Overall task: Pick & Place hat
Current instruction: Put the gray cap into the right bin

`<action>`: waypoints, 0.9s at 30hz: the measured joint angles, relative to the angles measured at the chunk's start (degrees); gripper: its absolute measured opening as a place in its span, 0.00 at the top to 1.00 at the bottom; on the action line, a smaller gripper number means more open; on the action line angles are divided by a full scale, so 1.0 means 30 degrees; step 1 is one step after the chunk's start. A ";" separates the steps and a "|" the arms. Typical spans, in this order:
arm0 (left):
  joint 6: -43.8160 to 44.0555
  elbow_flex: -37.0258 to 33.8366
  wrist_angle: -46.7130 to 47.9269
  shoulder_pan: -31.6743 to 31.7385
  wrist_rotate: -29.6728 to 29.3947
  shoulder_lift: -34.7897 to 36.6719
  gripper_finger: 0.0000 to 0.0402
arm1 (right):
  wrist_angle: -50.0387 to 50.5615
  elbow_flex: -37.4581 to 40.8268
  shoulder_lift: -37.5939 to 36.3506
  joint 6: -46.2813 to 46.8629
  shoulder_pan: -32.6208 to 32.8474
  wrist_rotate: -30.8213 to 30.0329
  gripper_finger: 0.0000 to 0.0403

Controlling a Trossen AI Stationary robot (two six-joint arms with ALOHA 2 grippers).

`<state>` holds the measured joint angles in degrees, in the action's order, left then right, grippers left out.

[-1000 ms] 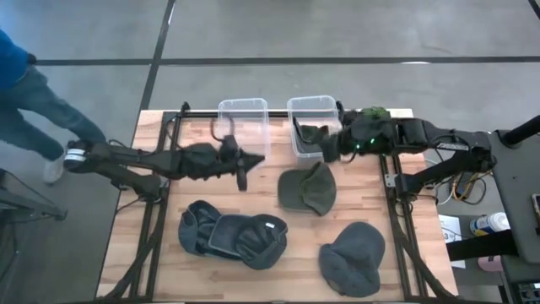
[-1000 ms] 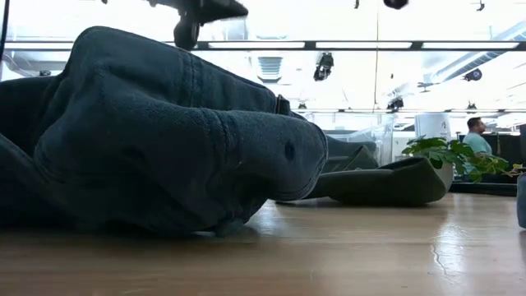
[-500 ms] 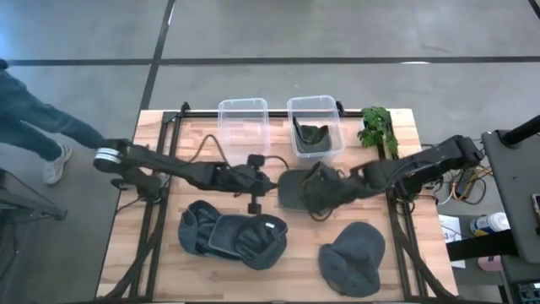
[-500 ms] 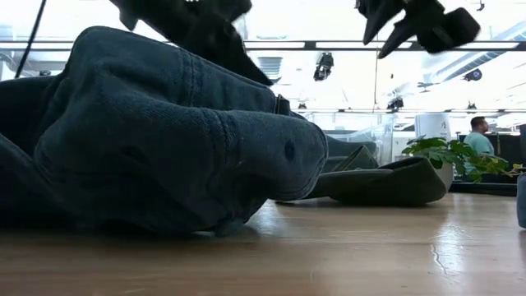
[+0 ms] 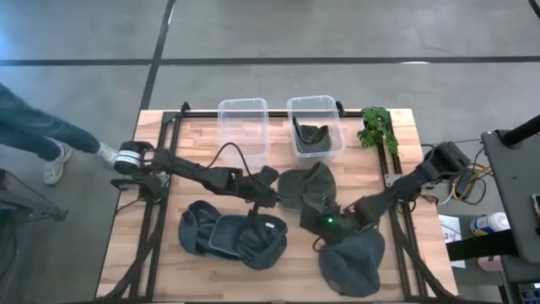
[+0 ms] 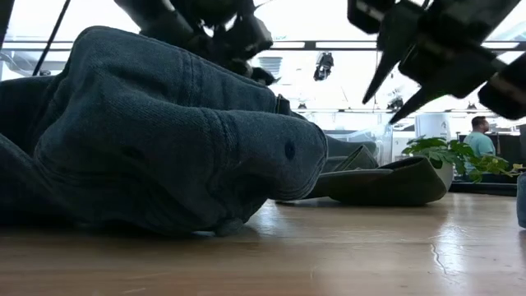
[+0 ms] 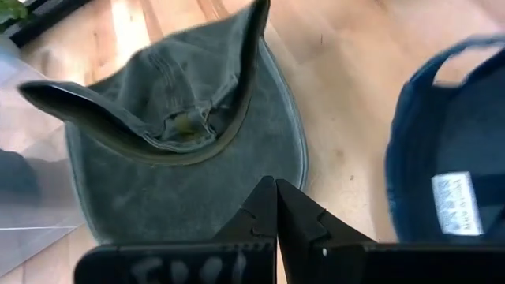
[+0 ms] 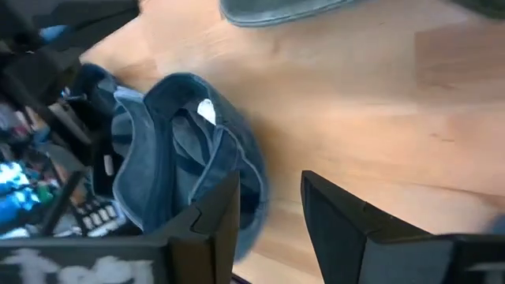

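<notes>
while both arms crowd the middle of the bench [image 5: 194,127], the right gripper [image 5: 316,219] hangs with fingers apart between the green hat [image 5: 308,187] and the grey hat [image 5: 353,257] near the bench's front right corner. the left gripper [image 5: 272,196], fingers together, noses at the green hat's edge. the grippers are near each other, so i'd guess a clash or a snagged brim could happen. one hat already sits in the right bin [image 5: 315,127]; the left bin [image 5: 243,125] and the back edge look free. two blue hats fill the front left.
</notes>
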<state>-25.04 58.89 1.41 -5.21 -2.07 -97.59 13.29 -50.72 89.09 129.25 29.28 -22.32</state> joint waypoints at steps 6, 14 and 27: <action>-0.0522 0.0161 -0.0838 0.0137 -0.0137 -0.1319 1.00 | -0.1354 0.0022 0.1759 0.0666 -0.0355 -0.1076 0.64; -0.0001 0.0788 -0.1720 0.0166 -0.0084 -0.3308 1.00 | -0.1197 0.0601 0.2253 0.0769 -0.1419 -0.2626 0.65; 0.2367 0.3274 -0.2254 -0.0897 0.2536 -0.5049 1.00 | -0.1109 0.1661 0.1860 0.0601 -0.1593 -0.2499 0.67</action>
<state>-17.94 68.71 -5.35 -7.90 5.54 -112.74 9.96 -45.74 94.67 131.06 24.50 -29.82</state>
